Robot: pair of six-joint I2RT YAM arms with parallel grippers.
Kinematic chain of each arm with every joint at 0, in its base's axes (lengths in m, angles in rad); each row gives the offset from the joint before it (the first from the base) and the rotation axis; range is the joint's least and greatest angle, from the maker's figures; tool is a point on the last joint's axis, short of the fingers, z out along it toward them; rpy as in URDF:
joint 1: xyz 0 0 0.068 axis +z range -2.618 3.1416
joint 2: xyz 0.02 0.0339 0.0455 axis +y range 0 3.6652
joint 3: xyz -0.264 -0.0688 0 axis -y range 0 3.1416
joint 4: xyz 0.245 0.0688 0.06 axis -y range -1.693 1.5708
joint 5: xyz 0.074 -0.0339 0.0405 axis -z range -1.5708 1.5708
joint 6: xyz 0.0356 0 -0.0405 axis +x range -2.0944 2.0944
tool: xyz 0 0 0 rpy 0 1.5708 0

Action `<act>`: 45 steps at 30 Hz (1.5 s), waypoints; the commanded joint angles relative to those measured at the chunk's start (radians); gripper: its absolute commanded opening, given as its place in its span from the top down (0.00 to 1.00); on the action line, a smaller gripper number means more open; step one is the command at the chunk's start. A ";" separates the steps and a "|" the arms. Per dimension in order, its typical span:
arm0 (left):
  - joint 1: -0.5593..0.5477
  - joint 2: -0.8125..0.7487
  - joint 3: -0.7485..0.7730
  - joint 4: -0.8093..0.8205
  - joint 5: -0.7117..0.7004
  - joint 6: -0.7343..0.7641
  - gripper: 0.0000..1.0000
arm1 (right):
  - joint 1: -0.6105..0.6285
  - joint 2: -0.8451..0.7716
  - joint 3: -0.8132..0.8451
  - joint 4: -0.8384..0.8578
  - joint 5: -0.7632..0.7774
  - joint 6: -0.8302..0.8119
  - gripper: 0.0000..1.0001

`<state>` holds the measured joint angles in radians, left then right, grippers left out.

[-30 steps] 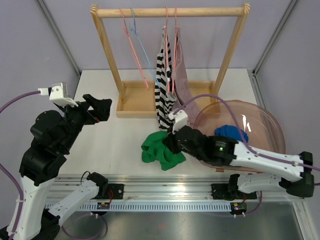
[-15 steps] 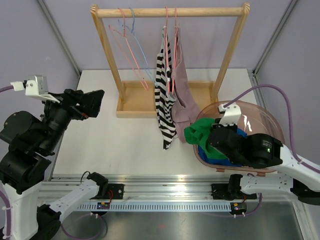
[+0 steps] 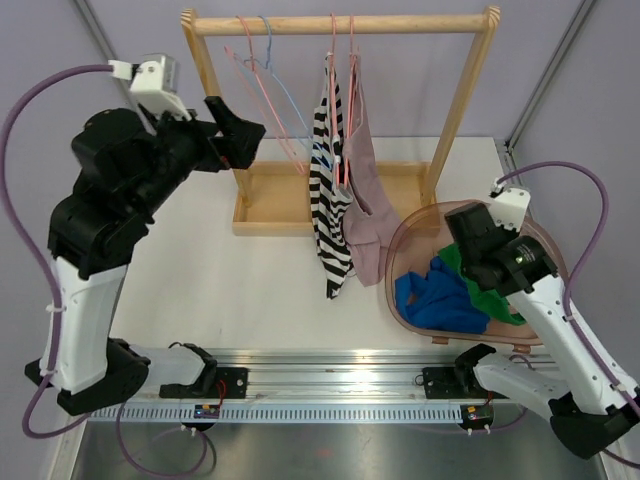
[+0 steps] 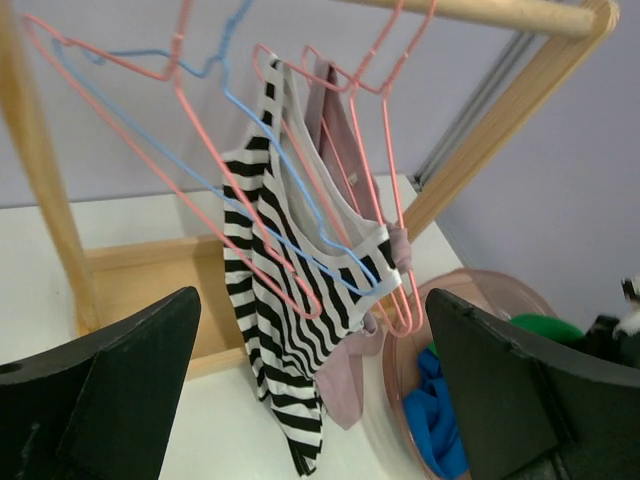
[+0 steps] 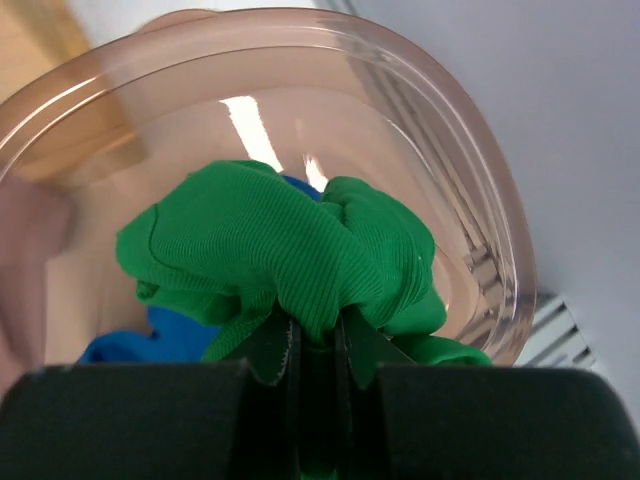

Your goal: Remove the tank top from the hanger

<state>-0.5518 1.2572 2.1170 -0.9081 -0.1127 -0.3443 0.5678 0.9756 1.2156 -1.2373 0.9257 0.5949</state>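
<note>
A black-and-white striped tank top [image 3: 328, 200] hangs on a pink hanger [image 3: 335, 60] on the wooden rack [image 3: 340, 22], with a mauve tank top [image 3: 365, 200] just to its right. Both show in the left wrist view, striped [image 4: 270, 300] and mauve [image 4: 345, 385]. My left gripper [image 3: 245, 140] is open and empty, raised left of the garments and apart from them; it also shows in its wrist view [image 4: 310, 310]. My right gripper [image 5: 315, 345] is shut on a green garment [image 5: 290, 240] over the pink bowl [image 5: 450, 170].
Empty pink and blue hangers [image 3: 262, 80] hang at the rack's left end, close to my left fingers. The bowl [image 3: 400, 235] at the right holds a blue garment [image 3: 435, 300] and the green one [image 3: 490, 295]. The rack's wooden base tray [image 3: 270, 200] lies behind.
My right gripper carried the green garment from the table by the striped top over into the bowl. My left arm rose and swung right, toward the rack's hangers.
</note>
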 commanded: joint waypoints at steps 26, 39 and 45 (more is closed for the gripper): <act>-0.212 0.393 0.251 0.208 -0.294 0.194 0.02 | -0.339 -0.190 0.009 0.440 -0.904 -0.253 0.01; -0.188 0.582 0.316 0.295 -0.340 0.232 0.34 | -0.338 -0.276 -0.027 0.417 -1.071 -0.236 0.06; -0.172 0.613 0.291 0.287 -0.328 0.217 0.45 | -0.339 -0.290 -0.016 0.407 -1.082 -0.247 0.06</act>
<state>-0.7349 1.8694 2.3890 -0.6788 -0.4225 -0.1249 0.2317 0.6868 1.1828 -0.8360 -0.1226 0.3592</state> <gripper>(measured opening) 0.559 0.938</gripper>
